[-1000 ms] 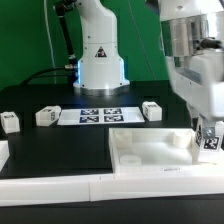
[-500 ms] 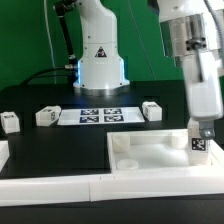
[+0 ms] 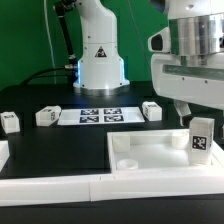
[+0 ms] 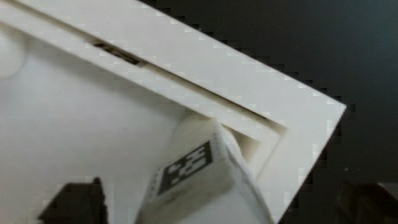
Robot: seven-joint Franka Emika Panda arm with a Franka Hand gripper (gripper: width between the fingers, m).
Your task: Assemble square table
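On the black counter, a white tagged plastic leg block stood upright at the white rimmed square tabletop's 3 o'clock corner; the open hand above likely needed a square, low grip.

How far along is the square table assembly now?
Done: one leg stands in a corner of the tabletop. In hand: nothing; the fingers are open above that leg. Left: three more legs lie loose near the marker board.
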